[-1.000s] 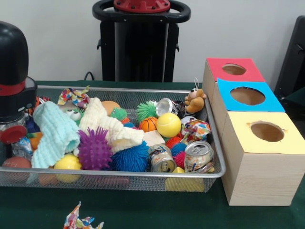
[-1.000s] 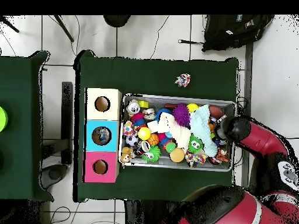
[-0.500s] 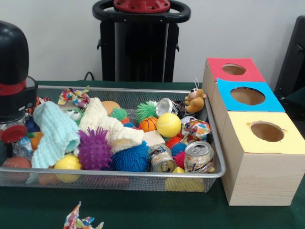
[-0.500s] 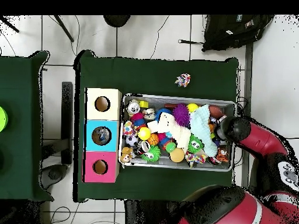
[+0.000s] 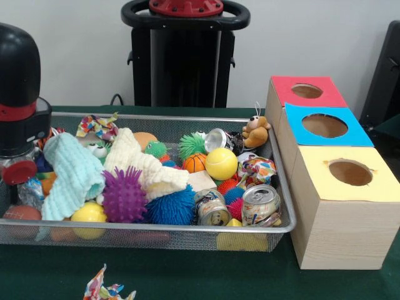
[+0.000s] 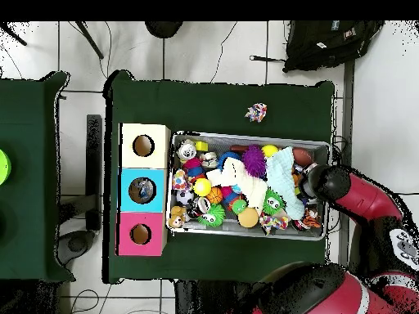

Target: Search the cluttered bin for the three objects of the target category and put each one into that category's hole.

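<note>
Silver mesh, the bin (image 5: 164, 232) holds my arm at its end farthest from the blue hole (image 5: 324, 125). I see one clear bottle (image 5: 16, 178), red-capped, directly under the gripper (image 5: 19, 140), seemingly on its side. Whether the jaws are closed on it, I cannot tell.

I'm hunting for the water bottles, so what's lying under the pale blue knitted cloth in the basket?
Under the pale blue cloth only a yellow ball pokes out at its lower edge. Whatever else it covers in the bin, bottles included, is hidden.
</note>
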Robot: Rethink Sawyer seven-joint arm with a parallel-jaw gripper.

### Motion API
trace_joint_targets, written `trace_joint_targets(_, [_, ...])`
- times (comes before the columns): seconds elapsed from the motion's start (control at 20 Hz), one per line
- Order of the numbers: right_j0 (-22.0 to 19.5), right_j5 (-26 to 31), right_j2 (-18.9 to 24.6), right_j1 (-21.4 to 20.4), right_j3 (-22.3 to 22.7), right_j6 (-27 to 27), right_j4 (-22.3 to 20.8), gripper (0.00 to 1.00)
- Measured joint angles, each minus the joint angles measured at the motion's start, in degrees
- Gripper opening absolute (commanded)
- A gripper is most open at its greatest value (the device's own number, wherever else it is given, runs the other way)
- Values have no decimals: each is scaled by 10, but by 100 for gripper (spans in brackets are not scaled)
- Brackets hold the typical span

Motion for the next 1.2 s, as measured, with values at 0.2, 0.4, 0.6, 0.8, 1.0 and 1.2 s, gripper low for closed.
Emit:
trace_joint_targets(0.2, [1, -1, 0, -4, 5, 0, 0, 0])
trace_joint_targets(0.4, [4, -1, 0, -6, 7, 0, 0, 0])
trace_joint_targets(0.6, [8, -1, 0, -6, 9, 0, 0, 0])
trace_joint_targets(0.8, [13, -1, -1, -6, 10, 0, 0, 0])
trace_joint_targets(1.0, [27, 0, -5, -8, 12, 0, 0, 0])
trace_joint_targets(1.2, [35, 0, -6, -10, 14, 0, 0, 0])
